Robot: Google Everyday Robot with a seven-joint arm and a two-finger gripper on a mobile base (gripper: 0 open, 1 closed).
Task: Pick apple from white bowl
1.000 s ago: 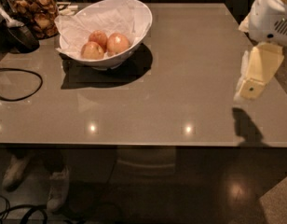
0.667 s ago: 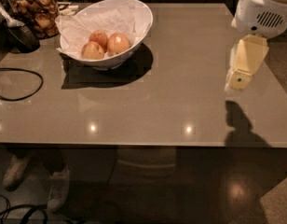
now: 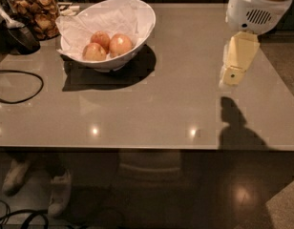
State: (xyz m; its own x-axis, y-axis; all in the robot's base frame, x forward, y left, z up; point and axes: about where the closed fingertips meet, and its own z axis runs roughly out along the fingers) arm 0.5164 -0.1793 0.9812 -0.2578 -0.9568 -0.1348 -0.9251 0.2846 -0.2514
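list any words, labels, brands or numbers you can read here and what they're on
No text can be read in the camera view.
Glass jar: no label shows.
White bowl and apple: plain, no sticker visible.
Gripper, over the right side of the table, far from the bowl: no marking legible.

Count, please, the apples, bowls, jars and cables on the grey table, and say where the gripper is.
Wide glossy white bowl: 1
Round reddish apples in it: 3
Glass jar of brown snacks: 1
Black cable loop: 1
Total: 6
The pale yellow gripper hangs over the grey table's right side, apart from the bowl.
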